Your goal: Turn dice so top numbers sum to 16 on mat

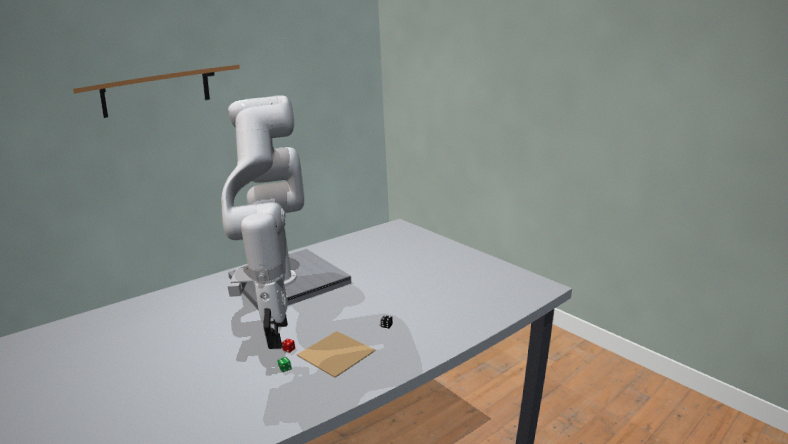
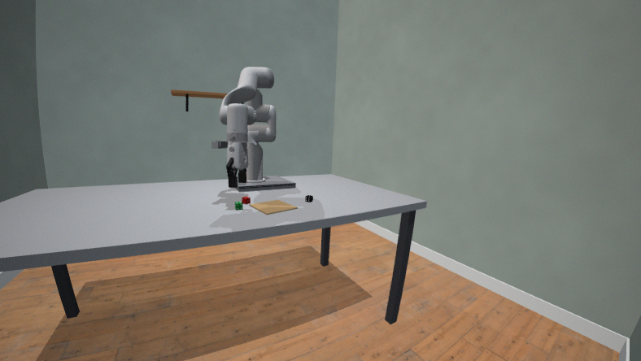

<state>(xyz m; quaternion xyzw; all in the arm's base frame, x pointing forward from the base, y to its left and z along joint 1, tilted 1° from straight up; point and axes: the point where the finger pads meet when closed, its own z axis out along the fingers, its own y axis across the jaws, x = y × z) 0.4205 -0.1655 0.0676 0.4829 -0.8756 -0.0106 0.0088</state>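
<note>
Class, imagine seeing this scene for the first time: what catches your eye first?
The white arm bends down over the grey table, its open end effector low beside the red die. A green die lies nearby, the tan mat sits bare, and a black die sits apart.

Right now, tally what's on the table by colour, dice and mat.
Red die: 1
Green die: 1
Black die: 1
Tan mat: 1
Total: 4. All three dice are off the mat.
</note>
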